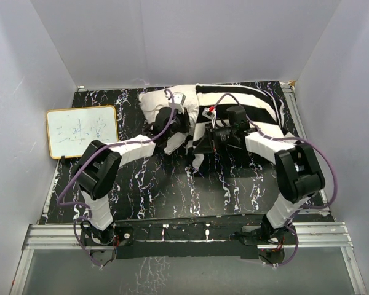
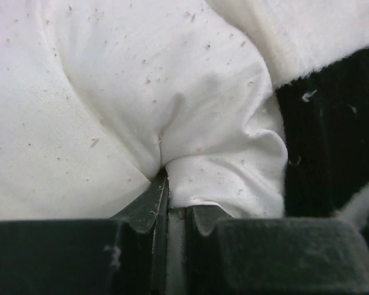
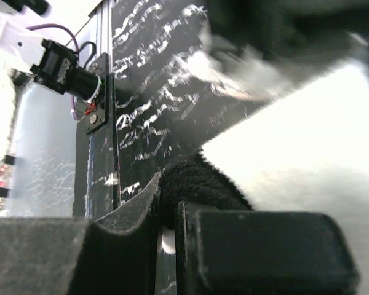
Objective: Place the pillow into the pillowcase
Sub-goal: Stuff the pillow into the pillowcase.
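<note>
Overhead, the plump white fabric pillow [image 1: 152, 101] lies at the far edge of the black marbled table [image 1: 172, 190]. The black-and-white striped fabric pillowcase [image 1: 258, 104] is spread just to its right, touching it. A small white rectangular whiteboard [image 1: 82, 130] sits well apart at the left. Both arms reach in over the place where the two meet, and from above their wrists cover the fingertips. The wrist cameras show the grips instead. The left gripper [image 2: 171, 200] is clamped on a bunched fold of the pillow's white cloth, with a black stripe of the pillowcase just to the right. The right gripper [image 3: 168, 203] is pinched tight on a fuzzy black edge of the pillowcase, held above the table. The far part of the right wrist view is blurred. No view shows whether any of the pillow is inside the pillowcase.
</note>
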`<state>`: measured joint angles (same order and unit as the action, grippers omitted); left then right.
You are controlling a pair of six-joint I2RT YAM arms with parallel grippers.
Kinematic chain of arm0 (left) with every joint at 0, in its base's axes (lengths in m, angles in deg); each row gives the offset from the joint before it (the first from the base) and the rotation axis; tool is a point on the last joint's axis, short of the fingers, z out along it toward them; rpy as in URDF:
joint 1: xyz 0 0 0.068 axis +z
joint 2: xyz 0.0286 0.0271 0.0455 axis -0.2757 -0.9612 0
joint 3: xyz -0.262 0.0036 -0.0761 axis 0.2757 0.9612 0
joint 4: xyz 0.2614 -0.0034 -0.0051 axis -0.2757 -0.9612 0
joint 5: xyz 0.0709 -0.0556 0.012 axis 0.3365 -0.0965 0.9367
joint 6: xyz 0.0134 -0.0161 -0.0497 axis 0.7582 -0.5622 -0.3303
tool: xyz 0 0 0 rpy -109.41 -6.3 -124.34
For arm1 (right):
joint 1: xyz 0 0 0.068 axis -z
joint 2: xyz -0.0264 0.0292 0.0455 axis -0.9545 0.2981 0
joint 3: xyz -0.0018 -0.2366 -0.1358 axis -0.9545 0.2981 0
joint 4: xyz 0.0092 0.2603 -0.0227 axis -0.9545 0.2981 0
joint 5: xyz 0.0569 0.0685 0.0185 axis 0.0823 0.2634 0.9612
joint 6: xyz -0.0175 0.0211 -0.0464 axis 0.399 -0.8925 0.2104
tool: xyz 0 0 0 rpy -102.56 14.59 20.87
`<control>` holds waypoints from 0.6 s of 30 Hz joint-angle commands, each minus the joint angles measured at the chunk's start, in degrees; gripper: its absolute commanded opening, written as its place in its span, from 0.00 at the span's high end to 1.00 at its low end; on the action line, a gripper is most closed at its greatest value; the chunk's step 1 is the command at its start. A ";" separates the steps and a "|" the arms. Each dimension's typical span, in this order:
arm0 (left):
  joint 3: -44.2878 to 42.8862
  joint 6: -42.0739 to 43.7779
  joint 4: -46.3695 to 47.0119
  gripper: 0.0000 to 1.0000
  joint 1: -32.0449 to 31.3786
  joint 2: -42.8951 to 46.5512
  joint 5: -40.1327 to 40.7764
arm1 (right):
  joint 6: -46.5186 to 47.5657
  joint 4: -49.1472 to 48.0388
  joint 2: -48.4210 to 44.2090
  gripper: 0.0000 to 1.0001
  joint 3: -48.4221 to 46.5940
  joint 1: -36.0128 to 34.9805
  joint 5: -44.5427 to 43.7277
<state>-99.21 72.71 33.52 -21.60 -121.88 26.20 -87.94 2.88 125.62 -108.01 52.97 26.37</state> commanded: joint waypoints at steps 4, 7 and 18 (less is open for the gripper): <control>4.88 -18.16 31.15 0.72 1.13 -0.97 -44.99 | 5.12 12.11 7.82 0.92 -2.53 7.82 2.55; 6.79 -17.94 25.03 0.55 1.96 1.92 -48.41 | 5.97 13.02 7.17 0.92 -3.41 8.47 2.49; 5.50 0.25 -42.76 0.03 7.73 30.63 -12.04 | 9.50 12.11 -0.41 0.92 -0.10 11.04 2.86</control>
<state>-92.76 69.74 14.04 -16.73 -99.63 -1.29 -80.09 16.50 128.87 -108.57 63.73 27.13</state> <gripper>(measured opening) 0.957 0.113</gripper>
